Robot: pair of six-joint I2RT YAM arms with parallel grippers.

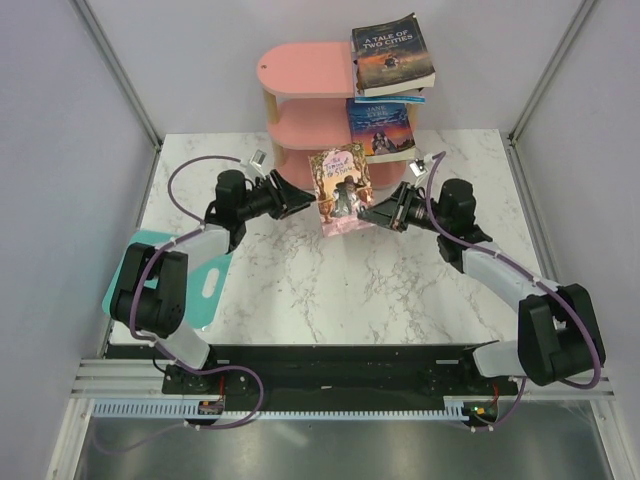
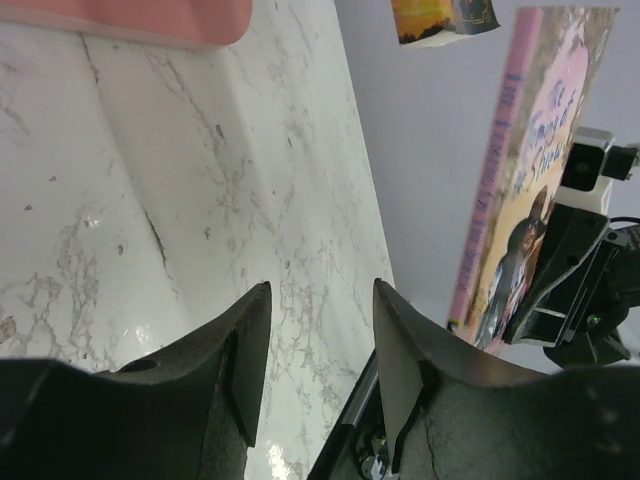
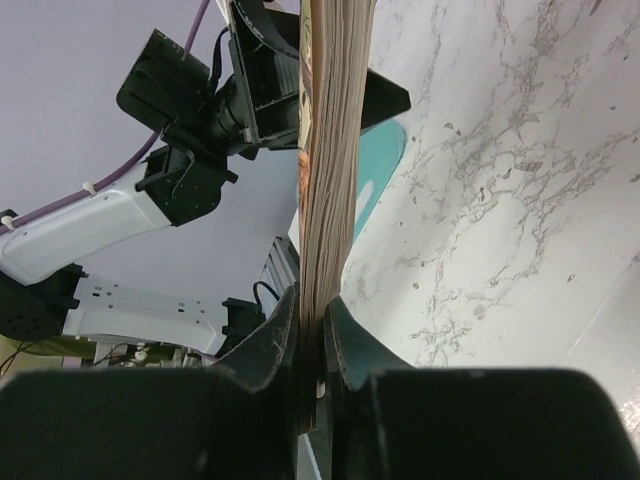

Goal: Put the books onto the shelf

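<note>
Right pincer (image 3: 315,308) clenched on one picture-covered book (image 1: 341,190) | left pincer (image 2: 320,290) released | shelf (image 1: 300,70): one dark book on a blue-edged book, one blue book (image 1: 380,127) below

A white marble-patterned table (image 1: 300,300) with grey veins has a glossy top that catches soft, even light. The plain pale lilac-grey left wall (image 1: 60,150), back wall (image 1: 200,50) and right wall (image 1: 600,130) close it in, with slanting aluminium posts (image 1: 115,68) at the far corners. Along the table's near edge lie a black plate (image 1: 330,365) and a ribbed metal rail (image 1: 330,408). Below them is a dull grey floor (image 1: 330,450).
</note>
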